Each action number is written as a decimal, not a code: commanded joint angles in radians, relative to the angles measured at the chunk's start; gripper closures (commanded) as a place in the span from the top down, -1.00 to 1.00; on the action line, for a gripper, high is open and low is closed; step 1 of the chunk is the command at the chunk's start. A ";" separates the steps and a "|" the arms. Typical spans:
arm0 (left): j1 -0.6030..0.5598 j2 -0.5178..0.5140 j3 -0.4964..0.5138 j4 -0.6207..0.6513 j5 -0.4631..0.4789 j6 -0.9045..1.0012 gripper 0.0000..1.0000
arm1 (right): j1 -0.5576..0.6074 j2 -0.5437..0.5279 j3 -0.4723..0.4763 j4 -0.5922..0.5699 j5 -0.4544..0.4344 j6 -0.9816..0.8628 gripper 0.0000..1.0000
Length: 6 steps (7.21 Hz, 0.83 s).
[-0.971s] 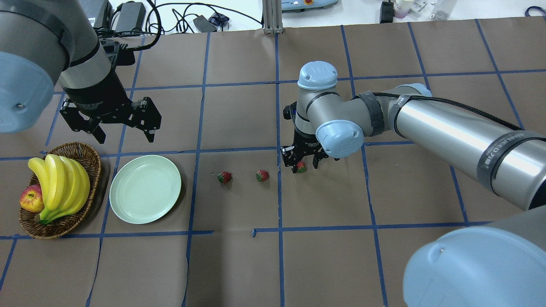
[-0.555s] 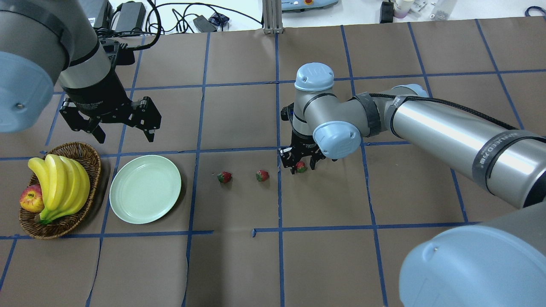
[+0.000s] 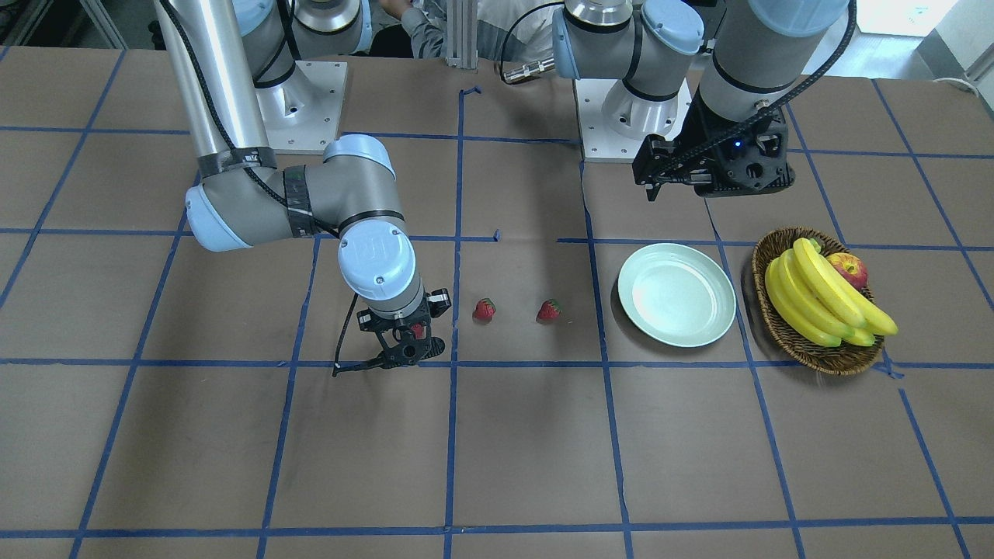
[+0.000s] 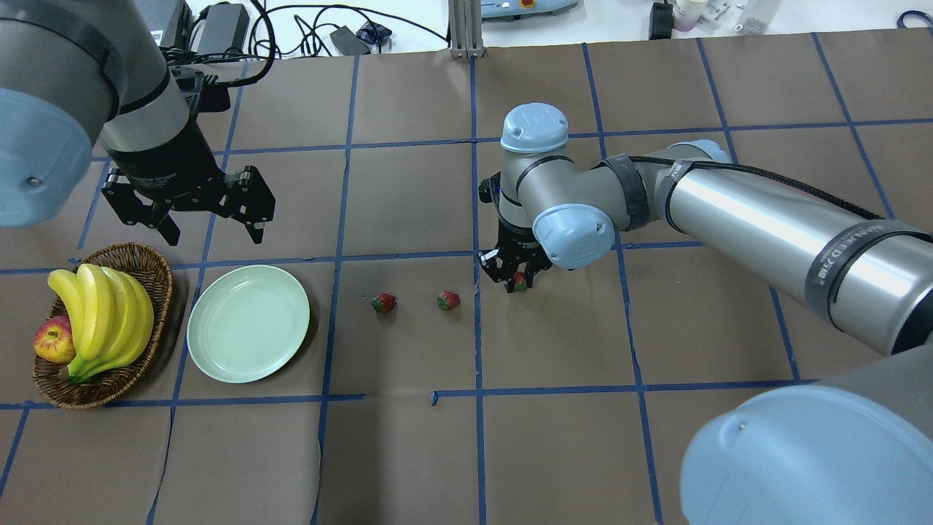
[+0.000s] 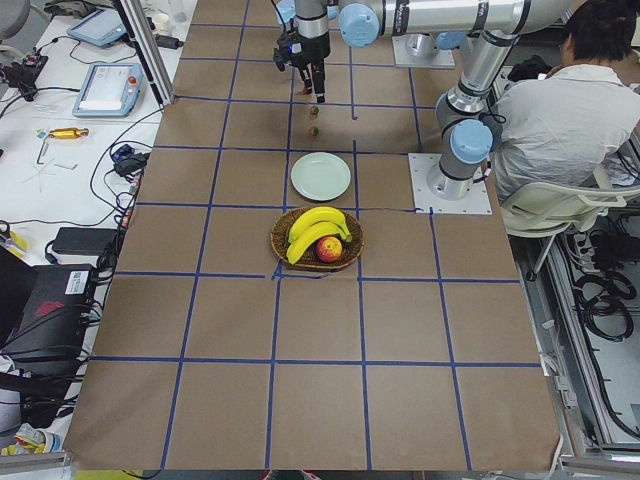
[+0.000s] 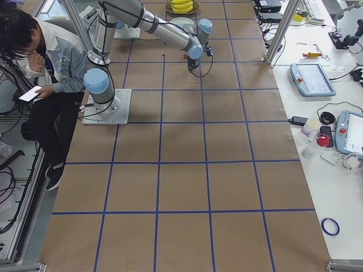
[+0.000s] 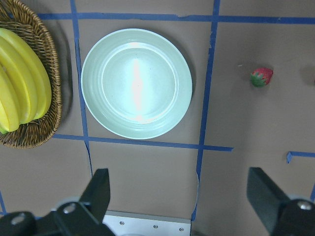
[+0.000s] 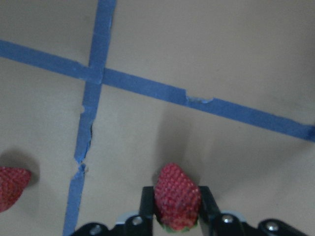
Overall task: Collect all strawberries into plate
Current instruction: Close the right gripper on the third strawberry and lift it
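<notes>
At the far left of the overhead view, a wicker basket (image 4: 163, 290) stands on the table (image 4: 408, 204), which is covered in brown paper with a blue tape grid. The basket contains a bunch of bananas (image 4: 109, 313) and an apple (image 4: 52, 341). The left gripper (image 4: 215, 238) hangs above the table behind the gap between basket and plate. Its fingers are spread wide apart and hold nothing; the left wrist view shows them at the two lower corners of the frame. The plate (image 4: 248, 334) lies flat just beside the basket on its right, with no berry on it. To the right of the plate, beyond a blue tape line, the first strawberry (image 4: 384, 302) lies on the paper. The second strawberry (image 4: 448, 300) lies near it, further right, and the two are apart from each other. Just right of the next tape line, the right gripper (image 4: 516, 280) points straight down at table level. Its fingers (image 8: 146, 204) are closed against both sides of the third strawberry (image 8: 177, 194), whose red tip projects forward past the fingertips in the right wrist view. The views do not show whether this berry touches the paper. All three strawberries lie in one row, well apart from the plate.
</notes>
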 commanded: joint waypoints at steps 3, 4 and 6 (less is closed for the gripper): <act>0.001 0.000 0.002 0.001 -0.001 0.002 1.00 | 0.017 -0.047 -0.160 0.155 -0.007 0.091 -1.00; 0.009 0.003 0.008 0.002 -0.002 0.008 1.00 | 0.063 -0.045 -0.175 0.150 0.003 0.153 -1.00; 0.016 0.009 0.014 0.003 0.009 0.015 1.00 | 0.136 -0.029 -0.179 0.132 0.023 0.239 -1.00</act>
